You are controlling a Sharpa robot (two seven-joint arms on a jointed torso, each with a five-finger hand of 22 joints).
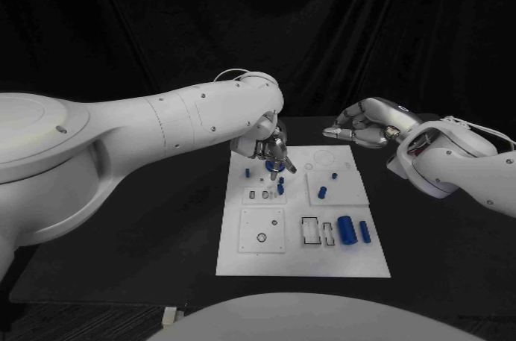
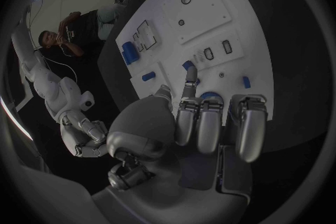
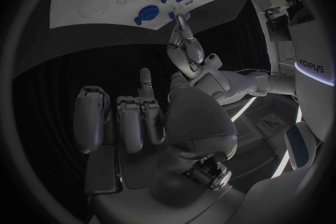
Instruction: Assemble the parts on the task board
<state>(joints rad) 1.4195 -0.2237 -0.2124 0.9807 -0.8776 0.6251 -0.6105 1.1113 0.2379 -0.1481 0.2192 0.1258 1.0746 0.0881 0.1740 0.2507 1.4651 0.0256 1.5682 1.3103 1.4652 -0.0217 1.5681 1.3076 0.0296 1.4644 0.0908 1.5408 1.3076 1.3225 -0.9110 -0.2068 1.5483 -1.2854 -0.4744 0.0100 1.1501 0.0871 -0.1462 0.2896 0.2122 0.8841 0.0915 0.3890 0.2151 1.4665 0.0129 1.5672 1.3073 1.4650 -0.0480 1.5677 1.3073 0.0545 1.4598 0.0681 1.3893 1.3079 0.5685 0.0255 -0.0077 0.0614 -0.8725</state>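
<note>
The white rectangular task board lies in the middle of the black table, and every place below is given relative to this board.

At the far left corner of the board, the left silver hand hangs low over the surface. In the left wrist view one finger is stretched out with its tip close to a small blue part, while the other fingers are curled in toward the palm. I cannot tell if the tip touches this part or if the hand holds something. A round blue part sits partly hidden just behind the curled fingers.

On the board itself, small blue pegs stand in the far left area, near the fingertips of the left hand. A short blue peg stands in the far right square plate. Near the right edge, closer to the robot, a large blue cylinder lies beside a thinner blue cylinder, and a black-edged rectangular slot is just left of them.

Beyond the far right corner of the board, over the table, the right silver hand is raised. Its fingers are bent inward, and in the right wrist view nothing is between them.
</note>
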